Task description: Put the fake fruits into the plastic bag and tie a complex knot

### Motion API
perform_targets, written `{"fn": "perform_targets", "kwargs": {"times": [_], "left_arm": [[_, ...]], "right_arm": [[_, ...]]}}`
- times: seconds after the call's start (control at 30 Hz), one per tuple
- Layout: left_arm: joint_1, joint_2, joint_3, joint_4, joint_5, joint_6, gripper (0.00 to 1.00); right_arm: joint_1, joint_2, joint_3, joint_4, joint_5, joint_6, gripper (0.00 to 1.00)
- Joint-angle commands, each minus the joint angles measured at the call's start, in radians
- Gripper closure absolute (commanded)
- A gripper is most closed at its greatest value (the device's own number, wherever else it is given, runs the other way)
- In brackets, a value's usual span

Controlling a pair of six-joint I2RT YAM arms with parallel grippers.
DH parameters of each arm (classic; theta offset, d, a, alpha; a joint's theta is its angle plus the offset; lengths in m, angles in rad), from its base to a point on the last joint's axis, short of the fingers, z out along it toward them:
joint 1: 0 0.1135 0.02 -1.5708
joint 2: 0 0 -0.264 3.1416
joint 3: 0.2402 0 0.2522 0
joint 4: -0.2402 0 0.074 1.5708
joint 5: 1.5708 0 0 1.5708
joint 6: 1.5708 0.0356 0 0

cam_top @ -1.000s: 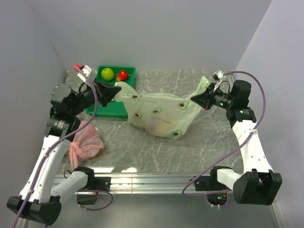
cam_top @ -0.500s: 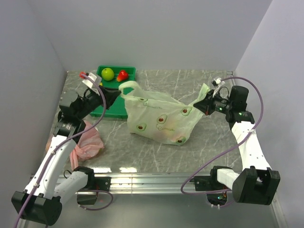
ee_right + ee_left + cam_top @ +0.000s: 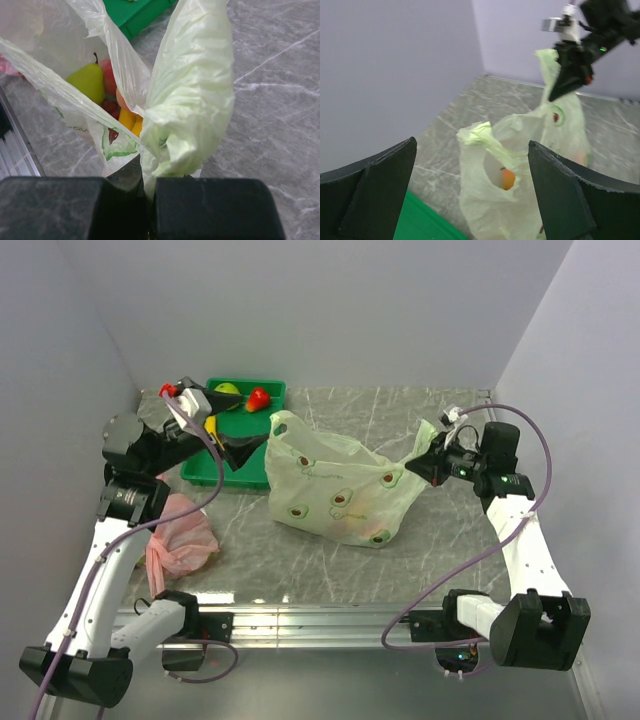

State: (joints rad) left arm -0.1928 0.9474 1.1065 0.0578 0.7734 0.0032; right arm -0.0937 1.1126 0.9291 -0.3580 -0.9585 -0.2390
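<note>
A grey marbled worktop point(image 3: 300, 562) carries everything. In its middle sits the thin pale green translucent plastic bag point(image 3: 335, 490), printed with small brown round marks, bulging and resting on the surface.

The bag's right handle is drawn up and to the right, pinched in the right end effector point(image 3: 422, 462). In the right wrist view its fingers are closed tight on the gathered plastic. The bag's left handle loop point(image 3: 283, 423) stands up on its own, touching nothing.

At the far left a shallow green plastic tray point(image 3: 252, 476) lies just beside the bag. A crumpled pink plastic bag point(image 3: 178, 540) lies nearer the arm bases, well apart from the green one.

The left end effector point(image 3: 245, 425) hangs over the tray with its jaws spread wide and nothing between them. It faces the free handle loop.

A glossy green apple point(image 3: 228, 390) and a small red fruit point(image 3: 258, 398) remain in the tray. Through the bag's mouth show a green pear point(image 3: 90, 80), yellow pieces point(image 3: 130, 120) and an orange fruit point(image 3: 507, 178).
</note>
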Motion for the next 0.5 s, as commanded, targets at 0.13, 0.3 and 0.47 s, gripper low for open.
{"fn": "perform_targets", "kwargs": {"times": [0.13,0.3,0.47], "left_arm": [[0.004,0.096,0.095,-0.035,0.300,0.060,0.01],[0.004,0.195,0.162,-0.055,0.441,0.092,0.01],[-0.003,0.226,0.124,0.038,0.504,0.064,0.01]], "right_arm": [[0.040,-0.023,0.020,-0.052,-0.002,-0.138,1.00],[0.051,-0.016,0.031,-0.071,0.004,-0.174,1.00],[0.052,-0.005,0.037,-0.082,0.009,-0.194,1.00]]}}
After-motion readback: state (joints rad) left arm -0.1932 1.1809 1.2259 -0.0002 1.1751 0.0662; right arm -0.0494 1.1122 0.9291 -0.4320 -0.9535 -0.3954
